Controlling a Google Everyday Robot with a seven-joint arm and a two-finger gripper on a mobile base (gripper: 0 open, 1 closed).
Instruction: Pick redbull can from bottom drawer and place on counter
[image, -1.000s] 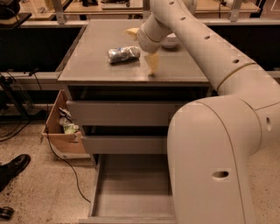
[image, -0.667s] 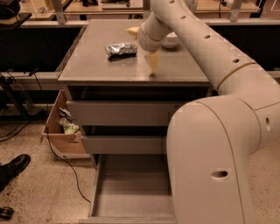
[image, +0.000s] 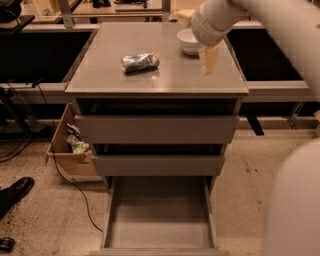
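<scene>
The redbull can (image: 140, 62) lies on its side on the counter (image: 100, 75), left of centre, with nothing holding it. My gripper (image: 197, 39) hangs over the counter's back right, well to the right of the can and just above the white bowl (image: 187, 41). It is open and empty; one yellowish finger (image: 209, 59) points down and the other shows near the top edge. The bottom drawer (image: 159, 220) is pulled out and its tray is bare.
The two upper drawers (image: 157, 129) are nearly closed. A cardboard box (image: 70, 150) with clutter and cables sits on the floor to the left. A black shoe (image: 15, 194) is at the far left. My pale arm crosses the top right and shows at the lower right edge.
My gripper has moved right and away from the can, toward the bowl. The can stays lying on the counter, having shifted only slightly.
</scene>
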